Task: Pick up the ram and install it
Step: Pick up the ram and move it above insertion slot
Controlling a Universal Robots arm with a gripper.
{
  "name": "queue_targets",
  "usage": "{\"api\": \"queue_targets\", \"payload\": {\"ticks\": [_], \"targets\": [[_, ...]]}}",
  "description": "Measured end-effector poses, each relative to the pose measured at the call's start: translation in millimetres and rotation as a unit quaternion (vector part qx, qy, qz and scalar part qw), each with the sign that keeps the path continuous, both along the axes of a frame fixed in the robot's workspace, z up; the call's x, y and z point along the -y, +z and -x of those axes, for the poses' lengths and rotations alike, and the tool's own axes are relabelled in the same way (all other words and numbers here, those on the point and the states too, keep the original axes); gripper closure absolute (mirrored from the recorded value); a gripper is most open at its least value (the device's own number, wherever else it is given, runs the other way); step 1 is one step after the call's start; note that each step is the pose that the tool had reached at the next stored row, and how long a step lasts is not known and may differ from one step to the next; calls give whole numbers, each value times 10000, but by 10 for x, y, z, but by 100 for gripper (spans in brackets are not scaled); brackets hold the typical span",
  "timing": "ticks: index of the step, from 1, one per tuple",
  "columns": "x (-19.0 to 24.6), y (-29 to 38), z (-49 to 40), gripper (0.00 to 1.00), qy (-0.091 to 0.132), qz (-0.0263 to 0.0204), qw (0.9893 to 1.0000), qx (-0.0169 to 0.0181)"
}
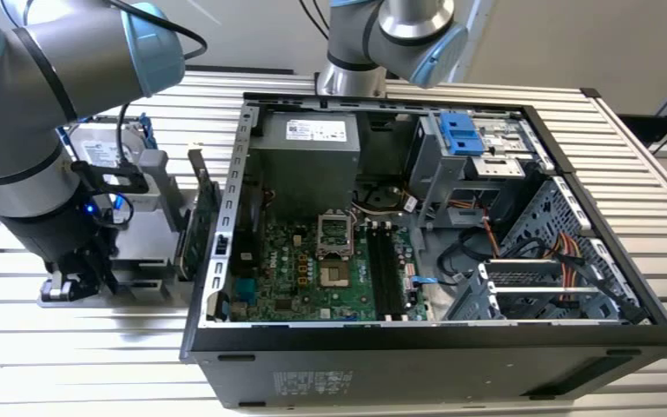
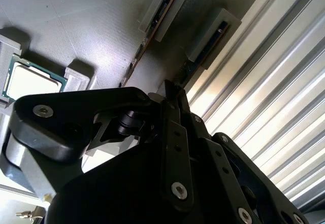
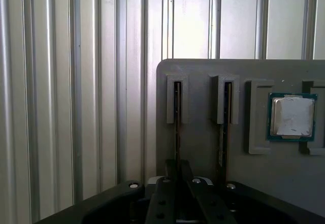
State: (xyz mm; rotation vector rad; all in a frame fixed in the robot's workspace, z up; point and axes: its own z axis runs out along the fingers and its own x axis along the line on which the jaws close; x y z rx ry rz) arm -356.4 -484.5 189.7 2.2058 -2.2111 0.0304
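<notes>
Ribbed table point(image 3: 76, 82) lies open past the edge of the grey tray point(image 3: 203, 71). We note the ram point(image 3: 177, 107) standing in the slot nearest that edge, with the gripper point(image 3: 179, 164) pinched together on it. A second stick point(image 3: 224, 107) stands beside, and the processor point(image 3: 291, 115) lies farther in. The computer case point(image 1: 426, 352) crowds the tray on the exterior view's right.

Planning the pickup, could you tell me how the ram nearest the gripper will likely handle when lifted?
The ram looks thin and flat, so probably light and stiff but fragile. It stands on edge in a narrow slot of the grey tray, so a tilted pull may jam it. Its slim edge offers the gripper little hold.
</notes>
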Motion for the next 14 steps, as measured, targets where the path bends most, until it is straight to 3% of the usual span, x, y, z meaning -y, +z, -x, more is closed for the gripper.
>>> {"api": "queue_targets", "payload": {"ticks": [14], "targets": [[0, 88, 0, 100, 0, 1, 10000, 0]]}}
